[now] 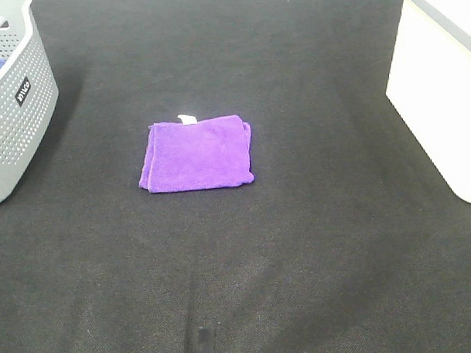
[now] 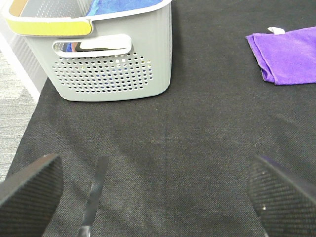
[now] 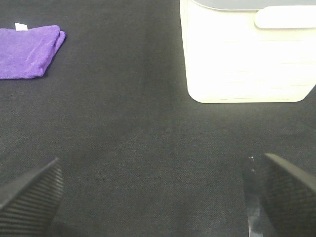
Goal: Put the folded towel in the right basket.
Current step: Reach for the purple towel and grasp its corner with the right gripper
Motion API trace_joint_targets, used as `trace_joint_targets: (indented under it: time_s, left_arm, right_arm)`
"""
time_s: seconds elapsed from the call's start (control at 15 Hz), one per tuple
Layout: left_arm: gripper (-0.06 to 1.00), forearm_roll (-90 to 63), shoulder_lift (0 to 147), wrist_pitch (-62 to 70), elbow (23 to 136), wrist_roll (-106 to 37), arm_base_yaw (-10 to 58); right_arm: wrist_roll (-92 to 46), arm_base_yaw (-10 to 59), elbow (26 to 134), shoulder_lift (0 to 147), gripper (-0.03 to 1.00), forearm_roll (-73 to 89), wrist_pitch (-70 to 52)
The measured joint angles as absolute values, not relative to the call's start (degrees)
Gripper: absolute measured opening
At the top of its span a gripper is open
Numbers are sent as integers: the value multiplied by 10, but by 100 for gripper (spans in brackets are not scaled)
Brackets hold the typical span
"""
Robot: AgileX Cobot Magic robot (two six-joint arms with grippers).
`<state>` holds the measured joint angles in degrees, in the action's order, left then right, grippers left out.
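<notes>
The towel (image 1: 196,153) lies flat on the tabletop (image 1: 316,267), well left of the right basket (image 1: 437,84). My right claw (image 3: 158,197) is wide open and empty, nearer that basket; my left claw (image 2: 158,195) is open too.

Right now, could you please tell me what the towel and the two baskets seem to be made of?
Towel: soft purple cloth, probably microfibre or terry, given its fuzzy nap and rounded folds.
Left basket: matte grey plastic, with moulded rows of small holes.
Right basket: smooth white plastic, it seems; glare hides detail.
</notes>
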<state>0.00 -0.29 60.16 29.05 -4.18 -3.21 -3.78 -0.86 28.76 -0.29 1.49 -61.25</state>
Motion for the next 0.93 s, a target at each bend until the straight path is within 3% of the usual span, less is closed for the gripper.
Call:
trace_joint_targets:
  time_s: [0.93]
  left_arm:
    - [95,0,-3,602,290,-42,-32]
  right_arm:
    - [-33,-9,313,18,98,18,-615]
